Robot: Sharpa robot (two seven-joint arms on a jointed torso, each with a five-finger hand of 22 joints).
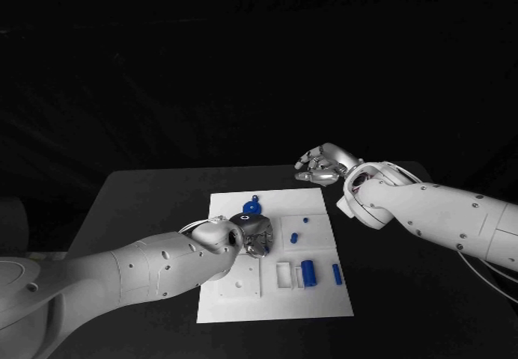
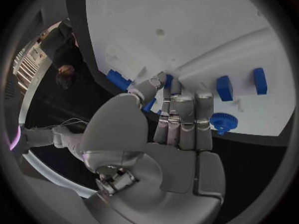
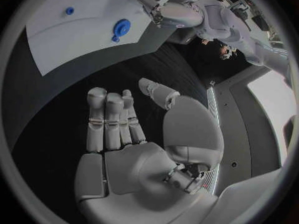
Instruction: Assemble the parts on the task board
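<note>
L hand (image 1: 251, 233): over the middle of the task board (image 1: 243, 303), fingers pointing down toward the plate. In L wrist view fingers (image 2: 184, 119) lie side by side, curled, thumb tucked near them; a bit of blue shows just by the thumb tip, can't tell if it's pinched or just lying on the board behind.
R hand (image 1: 322, 166): off the board, above the black table (image 1: 141, 202) near the board's far right corner. Fingers (image 3: 107, 119) loosely apart, slightly curled, nothing in them.
Task board: white plate, mid table, long side running away from the robot.
Blue gear (image 1: 251, 205): on far part of board, just beyond the L hand, apart from it.
Small blue peg (image 1: 293, 238): on board, right of L hand.
Blue cylinder (image 1: 310, 272): near part of board, beside a white rectangular frame (image 1: 284, 274).
Blue bar (image 1: 337, 274): right of cylinder, near board's right edge.
Tiny blue piece (image 1: 307, 221): on the board, beyond the peg.
</note>
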